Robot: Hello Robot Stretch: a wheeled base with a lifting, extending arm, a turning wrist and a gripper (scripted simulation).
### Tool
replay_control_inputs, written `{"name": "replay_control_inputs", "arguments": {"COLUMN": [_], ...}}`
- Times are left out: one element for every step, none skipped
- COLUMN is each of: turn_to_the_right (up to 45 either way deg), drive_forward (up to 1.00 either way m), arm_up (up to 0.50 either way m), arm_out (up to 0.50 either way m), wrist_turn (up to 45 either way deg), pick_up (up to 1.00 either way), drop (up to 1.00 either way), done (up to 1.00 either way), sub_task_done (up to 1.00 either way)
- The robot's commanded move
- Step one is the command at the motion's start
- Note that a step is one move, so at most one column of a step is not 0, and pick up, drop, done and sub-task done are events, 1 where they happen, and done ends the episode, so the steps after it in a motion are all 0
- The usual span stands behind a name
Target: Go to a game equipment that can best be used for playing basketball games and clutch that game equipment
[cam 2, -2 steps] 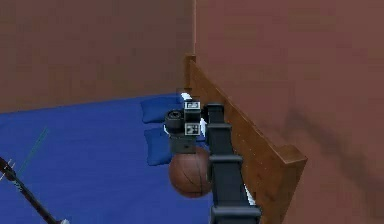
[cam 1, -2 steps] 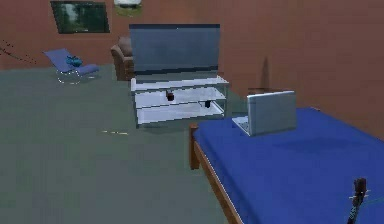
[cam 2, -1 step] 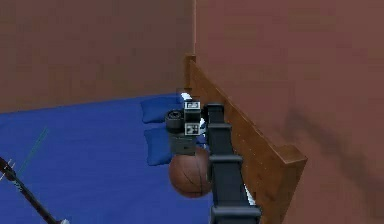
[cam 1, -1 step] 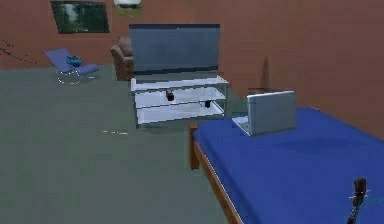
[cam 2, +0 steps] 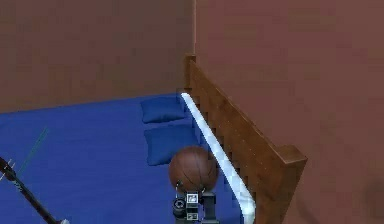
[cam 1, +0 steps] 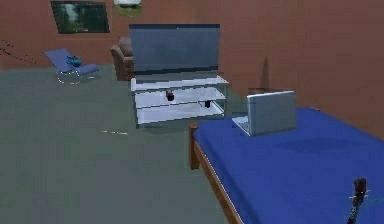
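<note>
Forward view: standing across the grey floor, one white TV stand (cam 1: 180,100) carrying one dark television (cam 1: 175,50). Sitting behind it against the reddish wall, one brown armchair (cam 1: 122,60); resting farther toward this view's left, one blue rocking chair (cam 1: 70,66); hanging above, one framed picture (cam 1: 80,14). Taking up the lower right, one bed (cam 1: 300,170) with a blue cover and a wooden frame, bearing one grey laptop (cam 1: 268,113) near its corner. Poking up at the bottom right edge, one thin dark thing (cam 1: 357,200), too small to name.

Arm side view: lying on the blue bed (cam 2: 80,150), one orange basketball (cam 2: 193,168), just beside the wooden headboard (cam 2: 240,130). Lying beyond the ball, two blue pillows: the farther pillow (cam 2: 165,110) and the nearer pillow (cam 2: 168,147). Rising from the bottom edge, the arm's end with the pincer (cam 2: 190,205), showing right below the basketball; not being able to tell the fingers' state, nor whether anything is being held. Slanting across the lower left corner, one thin dark rod (cam 2: 22,190).
</note>
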Motion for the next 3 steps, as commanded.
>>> {"name": "replay_control_inputs", "arguments": {"turn_to_the_right": [0.0,0.0,0.0], "drive_forward": [0.00,0.00,0.00], "arm_up": [0.00,0.10,0.00], "arm_out": [0.00,0.00,0.00], "wrist_turn": [0.0,0.0,0.0], "pick_up": [1.00,0.00,0.00], "drop": [0.00,0.00,0.00], "done": [0.00,0.00,1.00], "sub_task_done": [0.00,0.00,0.00]}}
